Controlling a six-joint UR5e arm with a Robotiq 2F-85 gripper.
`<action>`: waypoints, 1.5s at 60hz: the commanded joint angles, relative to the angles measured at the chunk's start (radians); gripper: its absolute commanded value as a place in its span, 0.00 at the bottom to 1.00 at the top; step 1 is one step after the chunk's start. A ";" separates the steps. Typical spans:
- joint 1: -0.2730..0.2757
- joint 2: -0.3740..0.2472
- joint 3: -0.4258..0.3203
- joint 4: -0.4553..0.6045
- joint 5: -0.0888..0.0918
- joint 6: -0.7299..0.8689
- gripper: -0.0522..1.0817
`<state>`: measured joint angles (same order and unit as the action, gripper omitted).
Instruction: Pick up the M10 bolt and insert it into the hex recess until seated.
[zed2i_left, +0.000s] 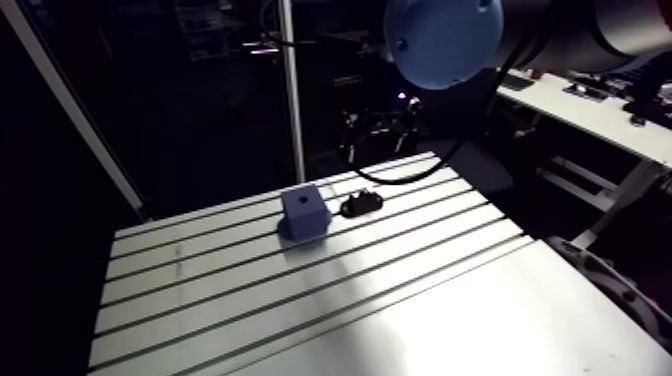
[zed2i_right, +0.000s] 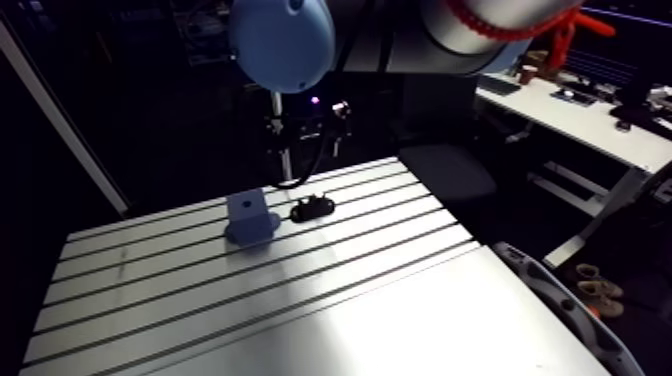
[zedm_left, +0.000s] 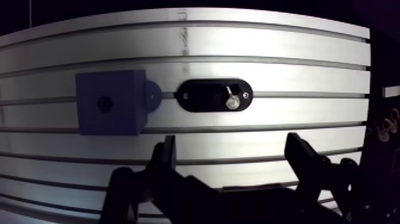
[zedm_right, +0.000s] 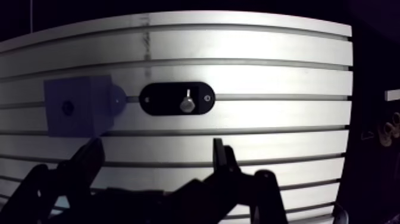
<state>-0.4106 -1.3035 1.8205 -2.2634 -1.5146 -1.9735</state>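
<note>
The gripper (zedm_left: 233, 143) is open wide. Its 2 black fingers (zedm_left: 169, 156) stand far apart, and nothing is between them. It hangs above the table and touches none of the things on it.

The M10 bolt (zedm_left: 233, 102) is on the table, ahead of the gripper and about in line with the gap between the fingers. It is small and shiny silver. It sits in a flat black holder (zedm_left: 202, 95) with round ends. The bolt is in the half of the holder that is farther from the blue block. There is 1 small pale dot near each end of the holder.

Just beside the holder is a blue block (zedm_left: 110, 102). The block is shaped like a box. In the middle of its top face is 1 small dark hole (zedm_left: 105, 103). The hole is too small to tell its shape. A little round blue foot (zedm_left: 153, 95) sticks out from the bottom of the block toward the holder. There is a thin strip of table between the foot and the holder, so they do not touch.

The block and the holder both rest on the slotted aluminium table (zedm_left: 280, 42). They lie in 1 row along the same dark slot. In the arm view they sit near the far side of the table, close together.
</note>
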 joint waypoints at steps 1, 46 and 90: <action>0.001 0.056 -0.028 -0.014 -0.011 -0.003 0.06; -0.011 0.163 -0.045 -0.098 -0.043 -0.009 0.37; -0.015 0.176 -0.016 -0.118 -0.031 0.028 0.46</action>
<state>-0.4289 -1.1250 1.7991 -2.3777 -1.5476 -1.9568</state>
